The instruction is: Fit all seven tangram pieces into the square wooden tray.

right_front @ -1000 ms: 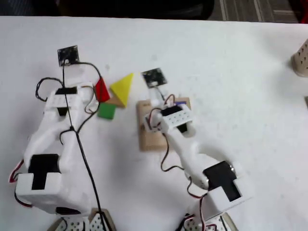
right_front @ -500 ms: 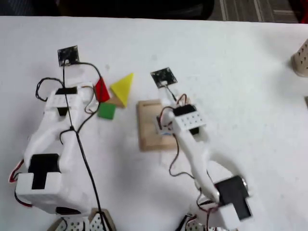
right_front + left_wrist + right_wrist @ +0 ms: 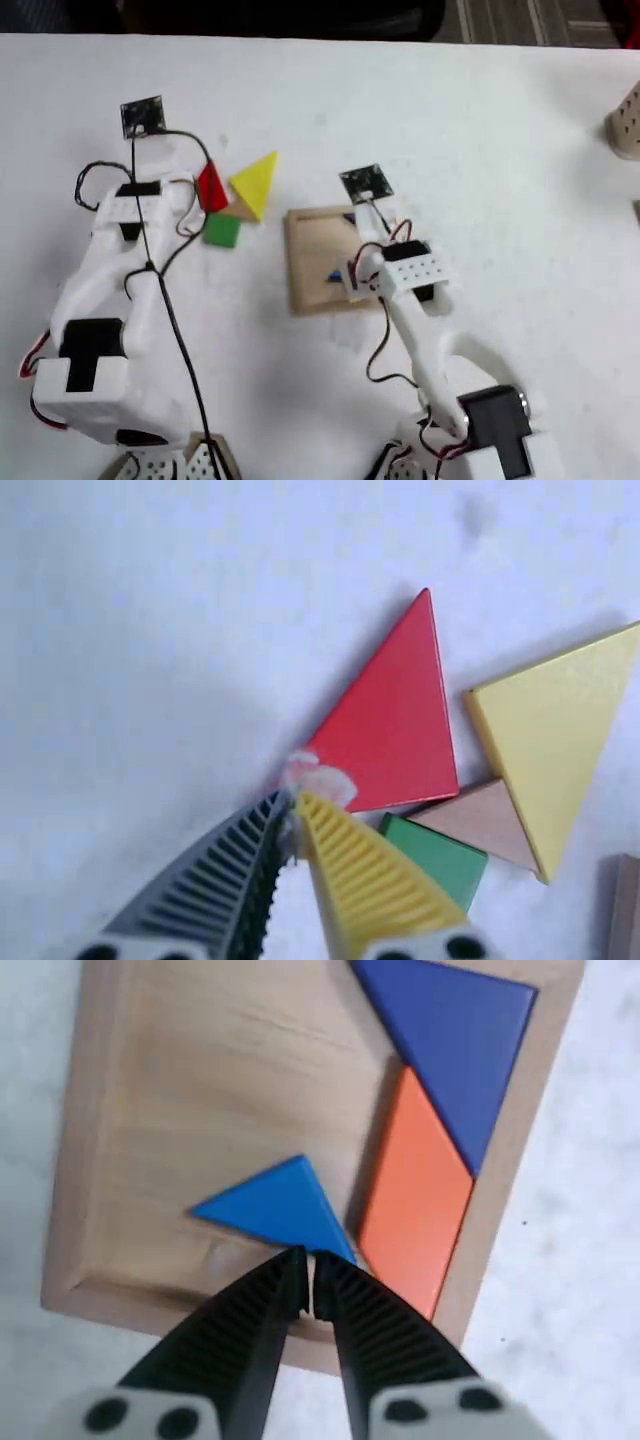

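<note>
In the left wrist view, my left gripper [image 3: 291,802] is shut, its tips at the near corner of the red triangle [image 3: 392,725] lying flat on the table. A yellow triangle [image 3: 550,730], a tan triangle [image 3: 482,820] and a green square [image 3: 440,856] lie beside the red one. My right gripper [image 3: 309,1260] is shut and hovers over the wooden tray [image 3: 110,1160], its tips at the corner of a small blue triangle [image 3: 277,1210]. Also in the tray are an orange parallelogram [image 3: 420,1200] and a large blue triangle [image 3: 450,1020].
From above, the loose pieces cluster left of the tray [image 3: 308,270]: red triangle [image 3: 210,186], yellow triangle [image 3: 255,180], green square [image 3: 221,231]. A beige perforated object [image 3: 625,125] stands at the right edge. Bare white table lies beyond and right of the tray.
My right arm has shifted slightly toward the near right, uncovering more of the tray. The left arm and the loose pieces have not moved.
</note>
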Tool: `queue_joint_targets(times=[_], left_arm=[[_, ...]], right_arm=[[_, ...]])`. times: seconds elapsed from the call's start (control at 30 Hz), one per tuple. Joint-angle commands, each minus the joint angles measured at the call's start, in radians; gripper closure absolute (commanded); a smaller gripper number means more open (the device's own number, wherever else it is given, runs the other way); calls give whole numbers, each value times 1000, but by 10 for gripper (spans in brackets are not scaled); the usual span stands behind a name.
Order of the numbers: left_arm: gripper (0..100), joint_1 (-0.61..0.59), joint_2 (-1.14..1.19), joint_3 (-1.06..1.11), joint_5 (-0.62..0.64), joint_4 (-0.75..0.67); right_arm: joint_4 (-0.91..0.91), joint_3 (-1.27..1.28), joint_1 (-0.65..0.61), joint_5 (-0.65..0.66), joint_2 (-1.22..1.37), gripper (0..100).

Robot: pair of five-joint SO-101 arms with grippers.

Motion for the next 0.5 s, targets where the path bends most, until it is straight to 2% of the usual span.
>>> queue_joint_targets(times=[0.0,0.47], left_arm=[[976,27,-8,-32,5,6],[976,27,-8,-32,5,6]], right_arm=[[-77,-8,18,12,19,981],[-59,-172,12,3,136,981]])
